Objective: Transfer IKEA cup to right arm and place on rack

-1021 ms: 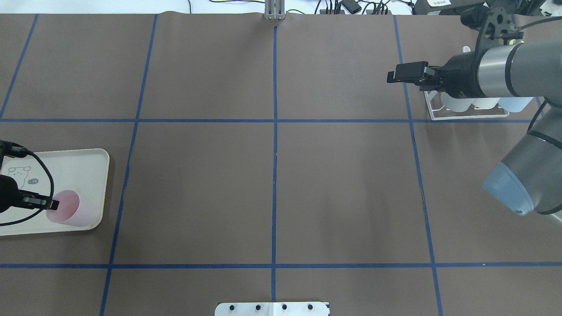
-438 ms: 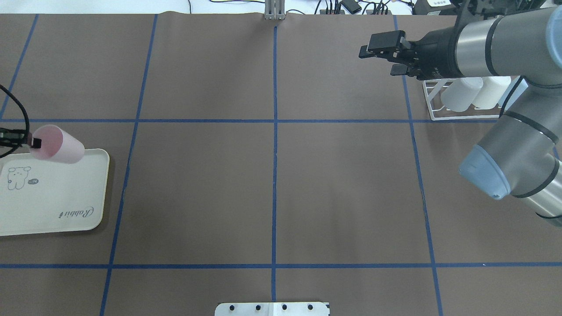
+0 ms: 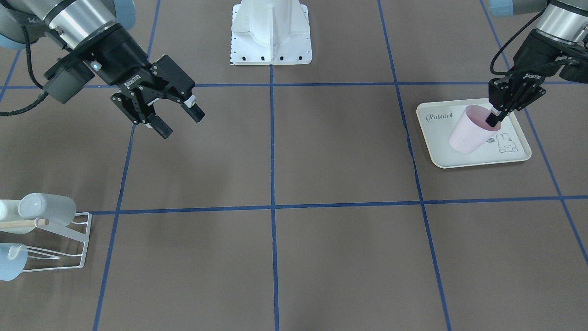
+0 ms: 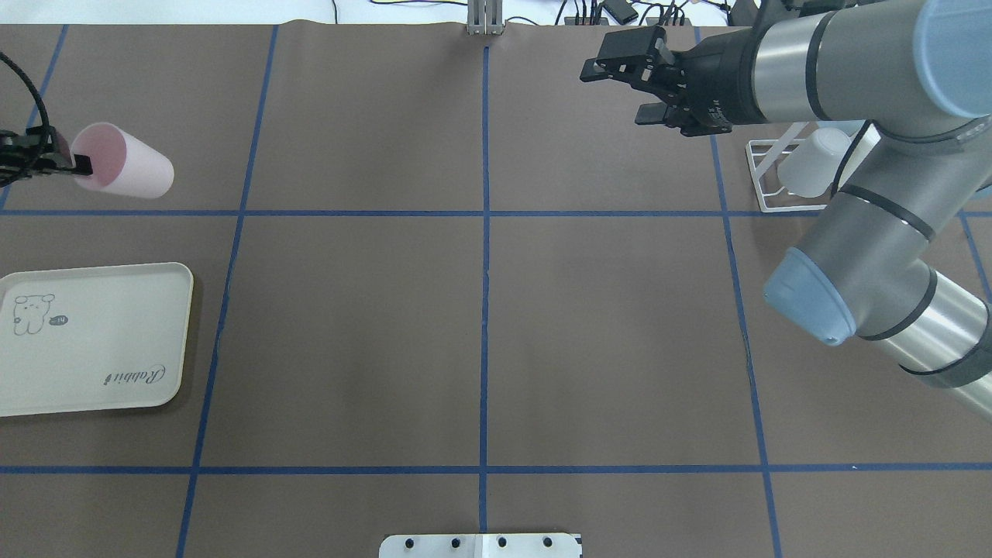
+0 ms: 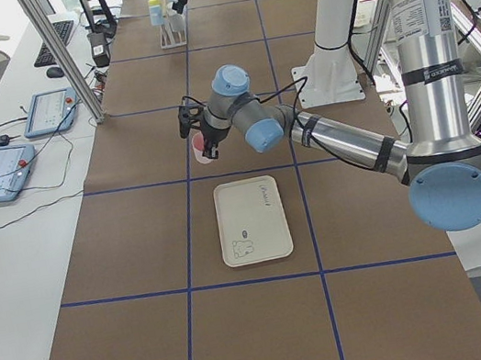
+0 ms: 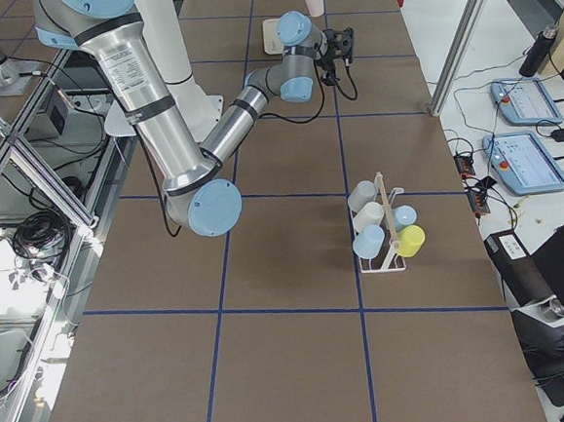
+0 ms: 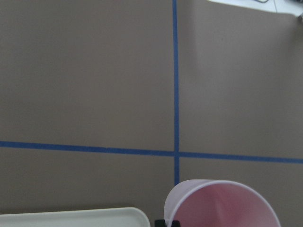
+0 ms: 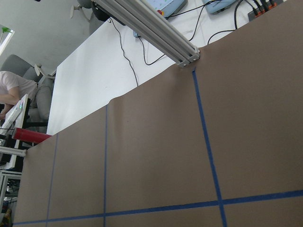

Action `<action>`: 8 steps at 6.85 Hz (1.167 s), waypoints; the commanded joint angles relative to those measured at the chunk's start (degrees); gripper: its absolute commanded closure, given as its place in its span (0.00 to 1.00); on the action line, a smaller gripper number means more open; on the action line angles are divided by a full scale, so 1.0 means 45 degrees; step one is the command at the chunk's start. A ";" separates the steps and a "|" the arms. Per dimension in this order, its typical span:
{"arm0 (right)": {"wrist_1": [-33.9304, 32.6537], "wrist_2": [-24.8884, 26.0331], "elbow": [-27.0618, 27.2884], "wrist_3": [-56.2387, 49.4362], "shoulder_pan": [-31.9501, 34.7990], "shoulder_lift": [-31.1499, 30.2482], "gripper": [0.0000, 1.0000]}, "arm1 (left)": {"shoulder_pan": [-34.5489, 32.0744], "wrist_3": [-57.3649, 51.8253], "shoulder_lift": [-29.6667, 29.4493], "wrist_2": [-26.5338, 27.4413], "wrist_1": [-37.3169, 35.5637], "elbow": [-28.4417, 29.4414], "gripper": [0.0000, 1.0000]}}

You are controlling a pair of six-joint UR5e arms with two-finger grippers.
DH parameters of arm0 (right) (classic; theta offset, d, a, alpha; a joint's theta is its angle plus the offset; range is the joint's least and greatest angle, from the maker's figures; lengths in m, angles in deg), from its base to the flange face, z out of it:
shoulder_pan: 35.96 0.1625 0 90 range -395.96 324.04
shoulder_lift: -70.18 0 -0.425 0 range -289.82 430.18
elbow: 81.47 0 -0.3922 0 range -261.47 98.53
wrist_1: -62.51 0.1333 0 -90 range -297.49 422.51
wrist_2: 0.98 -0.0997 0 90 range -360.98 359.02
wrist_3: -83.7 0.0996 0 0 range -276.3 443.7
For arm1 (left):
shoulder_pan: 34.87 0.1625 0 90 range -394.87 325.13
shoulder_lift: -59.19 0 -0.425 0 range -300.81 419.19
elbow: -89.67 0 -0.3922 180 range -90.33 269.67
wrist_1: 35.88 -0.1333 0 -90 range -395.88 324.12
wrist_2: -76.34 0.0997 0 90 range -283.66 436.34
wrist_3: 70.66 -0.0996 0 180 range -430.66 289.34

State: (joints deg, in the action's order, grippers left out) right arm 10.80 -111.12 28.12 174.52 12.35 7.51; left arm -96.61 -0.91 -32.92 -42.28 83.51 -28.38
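Observation:
The pink IKEA cup (image 4: 128, 172) hangs tilted in the air, mouth toward my left arm, beyond the cream tray (image 4: 93, 387). My left gripper (image 4: 77, 165) is shut on its rim, one finger inside the cup; the front view shows the same grip (image 3: 494, 120) on the cup (image 3: 467, 135). The cup's rim fills the lower left wrist view (image 7: 222, 205). My right gripper (image 4: 618, 94) is open and empty, in the air left of the white wire rack (image 4: 763, 182); it also shows in the front view (image 3: 182, 123).
The rack (image 3: 69, 243) holds several cups on its prongs, among them a white one (image 4: 814, 170), with a wooden rod (image 3: 23, 224) across it. The rabbit-print tray (image 3: 477, 158) lies empty at my left. Blue tape lines cross the brown table.
My left gripper lifted the pink cup off the tray and carried it toward the table's far side. My right gripper moved left, away from the rack.

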 commanded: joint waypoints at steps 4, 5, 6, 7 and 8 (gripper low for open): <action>0.4103 0.4333 -0.1053 0.3252 -0.2375 0.0860 0.00 | 0.1217 0.9733 -0.1778 0.2018 0.6040 0.1869 1.00; 0.4166 0.4686 -0.1053 0.3720 -0.2417 0.1132 0.00 | 0.1684 1.2190 -0.1778 0.2914 0.8831 0.2884 1.00; 0.4186 0.5308 -0.1073 0.3880 -0.2572 0.1406 0.00 | 0.2269 1.3935 -0.1778 0.4180 1.0773 0.3571 1.00; 0.4186 0.5682 -0.1073 0.4055 -0.2709 0.1699 0.00 | 0.3010 1.5383 -0.1836 0.5624 1.2146 0.3925 1.00; 0.4515 0.6034 -0.1073 0.4096 -0.2903 0.1914 0.00 | 0.3674 1.6906 -0.2185 0.7011 1.3320 0.4374 1.00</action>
State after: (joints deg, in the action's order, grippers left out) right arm 29.98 -86.03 23.31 192.40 0.23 14.83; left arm -83.62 66.94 -41.52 -18.02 136.33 -11.15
